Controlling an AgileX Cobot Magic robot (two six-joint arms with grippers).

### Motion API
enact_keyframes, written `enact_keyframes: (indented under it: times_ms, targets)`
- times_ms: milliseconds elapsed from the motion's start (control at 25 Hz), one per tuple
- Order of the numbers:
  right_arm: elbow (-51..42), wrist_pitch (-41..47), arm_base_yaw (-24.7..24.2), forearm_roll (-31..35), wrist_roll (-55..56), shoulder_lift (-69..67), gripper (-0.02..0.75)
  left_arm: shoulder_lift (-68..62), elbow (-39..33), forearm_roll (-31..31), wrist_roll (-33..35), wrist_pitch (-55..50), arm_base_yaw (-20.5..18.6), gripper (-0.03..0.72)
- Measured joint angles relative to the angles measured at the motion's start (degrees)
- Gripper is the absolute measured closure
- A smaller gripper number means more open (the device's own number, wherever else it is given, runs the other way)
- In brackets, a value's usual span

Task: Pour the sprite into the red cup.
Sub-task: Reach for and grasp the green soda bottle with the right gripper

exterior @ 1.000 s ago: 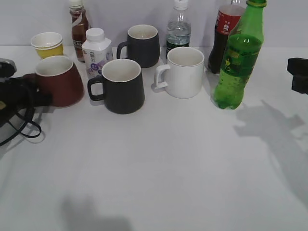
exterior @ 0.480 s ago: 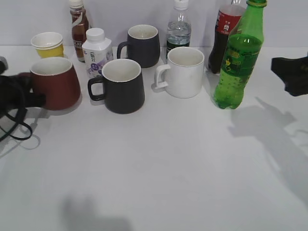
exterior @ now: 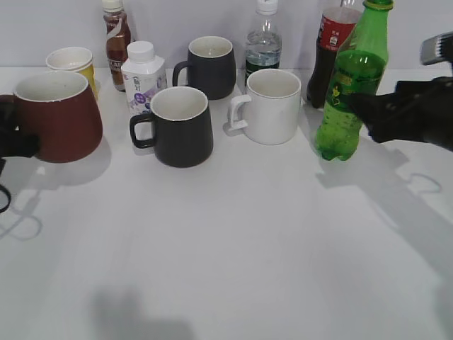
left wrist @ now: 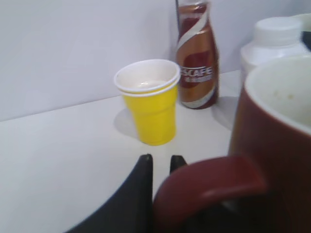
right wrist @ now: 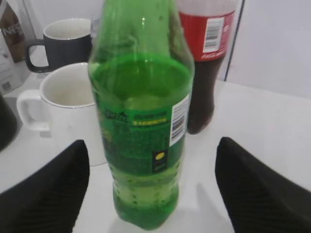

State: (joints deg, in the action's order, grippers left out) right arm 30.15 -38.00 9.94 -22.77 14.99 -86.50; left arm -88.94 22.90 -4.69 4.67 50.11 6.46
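Note:
The sprite stands upright at the back right, cap on; it fills the middle of the right wrist view. My right gripper is open, its two fingers on either side of the bottle's lower half, apart from it. The red cup is at the far left, upright and empty. My left gripper is shut on its handle; in the left wrist view the fingertips show just behind the handle of the cup.
Between cup and bottle stand a black mug, a white mug and a second black mug. Along the back stand a cola bottle, water bottle, milk bottle, coffee bottle and yellow paper cup.
My left gripper has carried the red cup left and nearer the camera. My right gripper has moved left from the frame edge up to the sprite bottle.

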Motion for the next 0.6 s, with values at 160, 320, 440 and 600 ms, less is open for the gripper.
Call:
enact_keyframes:
  times_ms: [160, 320, 440, 600]
  targets:
    - [2.3, -3.1, 0.0, -0.3, 0.0, -6.3, 0.132, 6.6, -1.7, -0.1, 0.0, -4.8, 2.2, 0.609]
    - [4.7, -5.8, 0.0, -1.8, 0.0, -11.7, 0.137, 10.7, -1.9, -0.2, 0.0, -10.3, 5.7, 0.609]
    - [7.1, -7.8, 0.0, -2.1, 0.0, -15.4, 0.141, 12.2, -2.0, -0.2, 0.0, -12.8, 8.6, 0.609]
    - [10.7, -8.5, 0.0, -2.3, 0.0, -19.6, 0.141, 13.0, -2.0, -0.1, 0.0, -13.4, 12.1, 0.609]
